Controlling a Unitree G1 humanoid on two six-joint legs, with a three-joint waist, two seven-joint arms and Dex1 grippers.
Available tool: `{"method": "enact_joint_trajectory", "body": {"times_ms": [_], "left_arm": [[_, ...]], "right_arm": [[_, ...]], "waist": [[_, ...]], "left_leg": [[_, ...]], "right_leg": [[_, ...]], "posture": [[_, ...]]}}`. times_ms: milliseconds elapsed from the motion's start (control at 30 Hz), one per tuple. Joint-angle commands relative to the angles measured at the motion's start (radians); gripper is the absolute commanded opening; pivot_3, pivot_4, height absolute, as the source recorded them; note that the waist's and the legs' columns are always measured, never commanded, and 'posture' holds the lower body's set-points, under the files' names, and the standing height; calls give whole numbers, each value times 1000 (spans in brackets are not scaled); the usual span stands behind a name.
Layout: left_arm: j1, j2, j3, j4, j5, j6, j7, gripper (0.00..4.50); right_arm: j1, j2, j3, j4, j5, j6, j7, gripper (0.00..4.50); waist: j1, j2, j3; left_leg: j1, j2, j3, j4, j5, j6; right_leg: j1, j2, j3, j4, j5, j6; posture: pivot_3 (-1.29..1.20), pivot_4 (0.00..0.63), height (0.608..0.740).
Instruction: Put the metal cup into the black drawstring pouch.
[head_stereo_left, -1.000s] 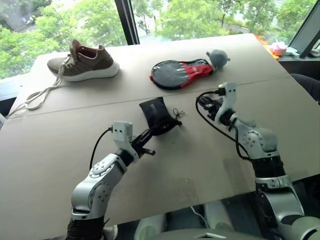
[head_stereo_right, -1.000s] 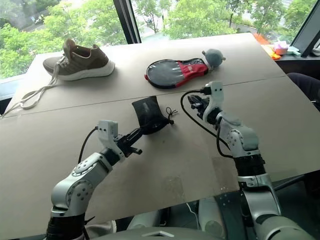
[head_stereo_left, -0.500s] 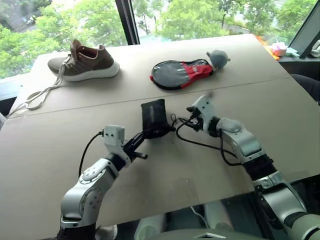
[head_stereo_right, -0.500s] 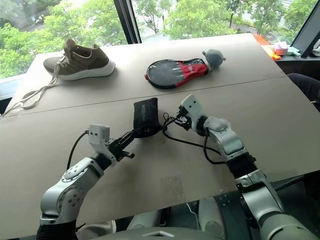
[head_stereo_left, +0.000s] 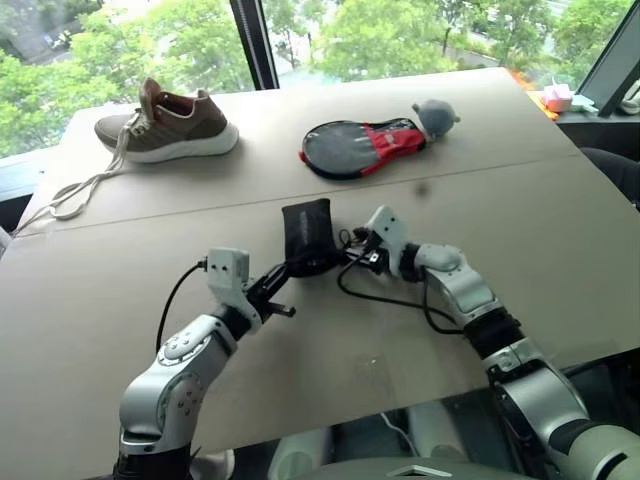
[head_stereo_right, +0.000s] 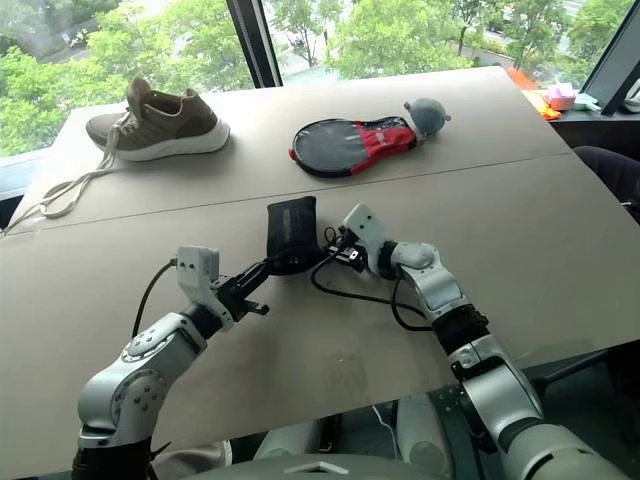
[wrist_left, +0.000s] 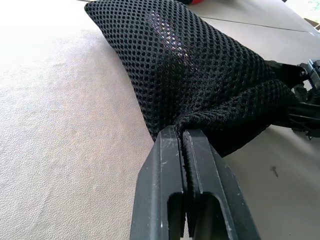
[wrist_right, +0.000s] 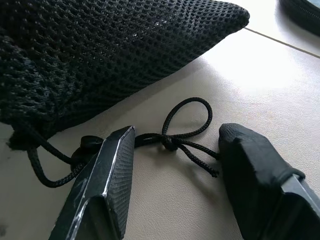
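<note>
Black drawstring pouch (wrist_left: 200, 90) contents hidden behind mesh — far corner cut off by the frame edge

Pouch (head_stereo_left: 306, 236) mid-table (head_stereo_left: 520, 230); shoe (head_stereo_left: 170, 125) behind (left), case (head_stereo_left: 360, 147) behind.

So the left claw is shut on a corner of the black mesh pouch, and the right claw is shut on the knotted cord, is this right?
Not quite. The left claw is shut on the black mesh pouch, but the right claw is open: in the right wrist view its fingers stand apart on either side of the knotted cord, not gripping it.
</note>
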Motion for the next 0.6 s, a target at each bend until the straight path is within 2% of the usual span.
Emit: {"method": "enact_joint_trajectory", "body": {"times_ms": [33,67,100,133,167,267,500,600], "left_arm": [[0,3,12,-50,-14,2,6,0],[1,3,14,-52,-13,3,6,0],[1,3,15,-53,-13,4,7,0],[2,2,16,-54,-13,6,7,0],[2,2,17,-55,-14,7,7,0],[1,3,18,-55,-13,9,6,0],[-7,4,17,-50,-13,10,3,0],[-11,5,12,-44,-10,8,-1,0]], "right_arm": [[-1,-3,-10,8,-20,17,6,2639],[3,-7,-7,7,-27,25,8,2126],[7,-10,-8,3,-31,36,9,1970],[11,-11,-12,-1,-32,42,5,1564],[13,-12,-17,-5,-33,46,3,926],[16,-17,-32,-15,-34,45,-3,37],[14,-6,-92,-42,8,33,-22,37],[14,50,-199,-104,140,48,-19,37]], "waist": [[0,0,0],[0,-1,-1],[0,-1,-1],[0,-1,-1],[0,-1,-1],[0,-1,-1],[2,-1,-1],[1,-1,-1]], "left_leg": [[0,0,0,0,0,0],[0,0,0,0,0,0],[0,0,0,0,0,0],[0,0,0,0,0,0],[1,0,0,0,0,0],[1,0,0,0,0,0],[0,0,0,0,0,0],[0,0,0,0,0,0]], "right_leg": [[0,0,0,0,0,0],[0,0,0,0,0,0],[0,0,0,0,0,0],[0,0,0,1,0,0],[0,0,0,1,0,0],[0,0,0,1,0,0],[0,0,0,1,0,0],[0,0,0,1,0,0]], "posture": [[0,150,740],[0,150,740],[0,150,740],[0,150,740],[0,150,740],[0,150,740],[0,150,740],[0,150,740]]}}
